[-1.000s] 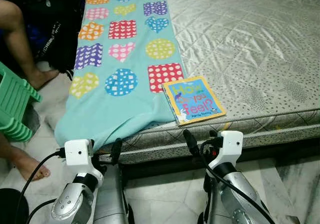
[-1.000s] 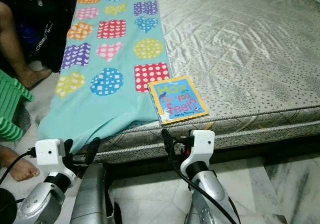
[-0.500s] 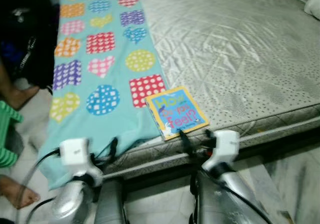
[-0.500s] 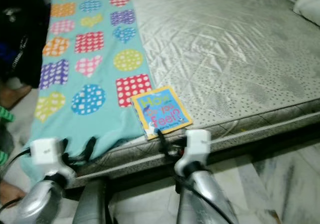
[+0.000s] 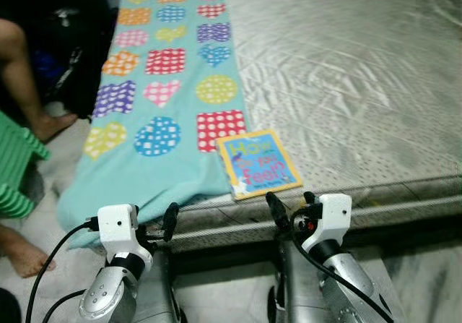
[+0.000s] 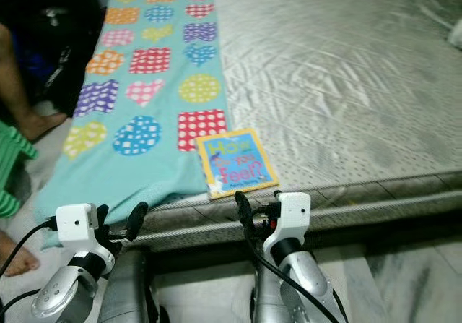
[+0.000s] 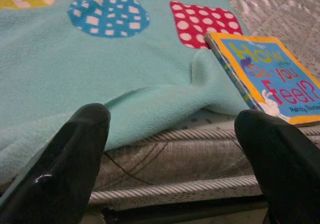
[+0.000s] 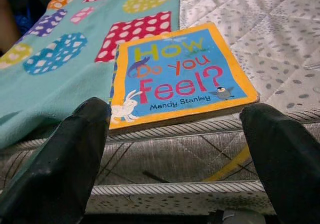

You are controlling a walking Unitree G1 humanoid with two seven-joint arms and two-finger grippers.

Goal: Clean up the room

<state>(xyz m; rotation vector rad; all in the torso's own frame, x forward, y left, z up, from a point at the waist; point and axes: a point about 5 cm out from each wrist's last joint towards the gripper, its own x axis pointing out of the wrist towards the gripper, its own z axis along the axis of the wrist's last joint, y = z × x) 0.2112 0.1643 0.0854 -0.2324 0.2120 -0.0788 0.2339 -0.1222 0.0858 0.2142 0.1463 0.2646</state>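
Observation:
A yellow-edged blue picture book (image 5: pixel 258 164) titled "How Do You Feel?" lies flat on the grey mattress (image 5: pixel 346 70), close to its front edge. One side of the book rests against a teal blanket (image 5: pixel 166 99) printed with coloured hearts and dotted shapes, which hangs over the mattress edge. My left gripper (image 7: pixel 170 129) is open and low in front of the blanket's draped edge. My right gripper (image 8: pixel 175 129) is open just short of the book (image 8: pixel 177 76), level with the mattress side. Nothing is between either pair of fingers.
A person's leg (image 5: pixel 22 70) and bare foot (image 5: pixel 22 254) are at the left, beside a green plastic stool (image 5: pixel 14 164) and a dark bag (image 5: pixel 72 41). Pale marble floor (image 5: pixel 426 272) runs along the bed's front.
The head camera swung right and then back left, so the whole picture shifted. The book and blanket lie as before, and both grippers stay open in front of the mattress edge.

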